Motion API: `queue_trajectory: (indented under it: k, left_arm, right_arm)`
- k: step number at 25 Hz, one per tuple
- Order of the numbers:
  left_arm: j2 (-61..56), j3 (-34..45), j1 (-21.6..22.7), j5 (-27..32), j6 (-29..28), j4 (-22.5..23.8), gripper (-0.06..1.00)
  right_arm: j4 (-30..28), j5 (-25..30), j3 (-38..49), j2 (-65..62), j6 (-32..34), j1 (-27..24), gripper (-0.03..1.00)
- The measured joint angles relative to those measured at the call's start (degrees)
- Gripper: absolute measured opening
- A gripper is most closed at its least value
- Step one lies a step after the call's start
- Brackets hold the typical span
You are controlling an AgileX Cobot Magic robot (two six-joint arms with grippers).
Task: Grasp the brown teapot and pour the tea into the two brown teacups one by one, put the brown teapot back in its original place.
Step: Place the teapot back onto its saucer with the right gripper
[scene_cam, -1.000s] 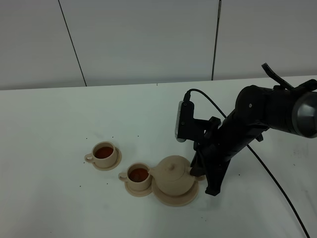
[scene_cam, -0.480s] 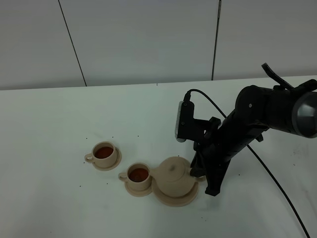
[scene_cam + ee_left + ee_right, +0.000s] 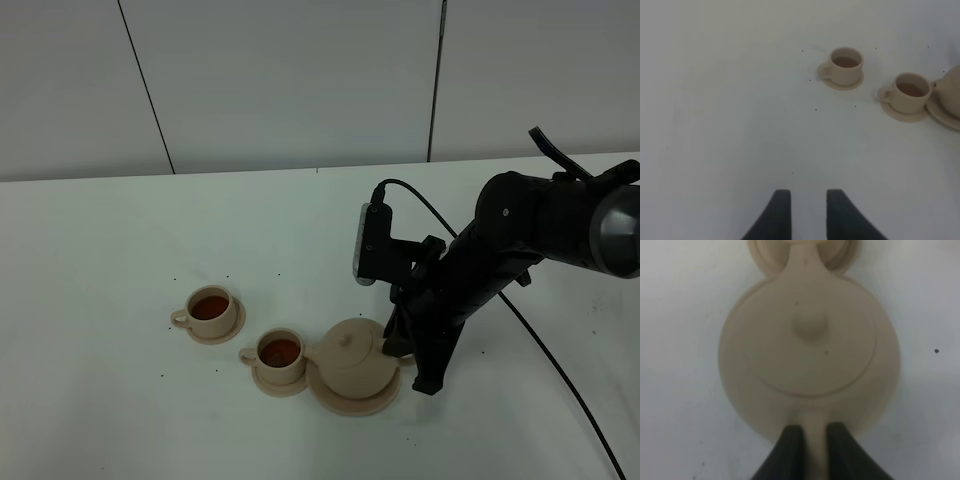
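Observation:
The brown teapot [image 3: 355,357] stands upright on its large round saucer [image 3: 340,403], spout toward the nearer teacup. My right gripper [image 3: 398,349] is shut on the teapot's loop handle; the right wrist view shows the lid knob [image 3: 810,326] and the handle [image 3: 813,452] between my dark fingers [image 3: 789,450]. Two brown teacups [image 3: 213,308] [image 3: 280,352] sit on small saucers, both holding reddish tea. The left wrist view shows both cups [image 3: 845,64] [image 3: 910,92] and the teapot's edge [image 3: 955,82]. My left gripper [image 3: 804,212] hovers over bare table, slightly open and empty.
The white table [image 3: 150,230] carries only the tea set, with small dark specks around it. A black cable [image 3: 560,370] trails from the right arm across the table's right side. A white panelled wall stands behind the table.
The teapot has come down and levelled onto its large saucer, still held by its handle. The right arm has hardly moved. The cups are unchanged.

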Motion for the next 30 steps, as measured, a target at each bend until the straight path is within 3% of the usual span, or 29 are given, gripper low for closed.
queue_trajectory:
  k: [30]
  left_arm:
    - [0.00,0.00,0.00,0.00,0.00,0.00,0.24]
  right_arm:
    - [2.10,0.82,0.00,0.44,0.95,-0.04,0.10]
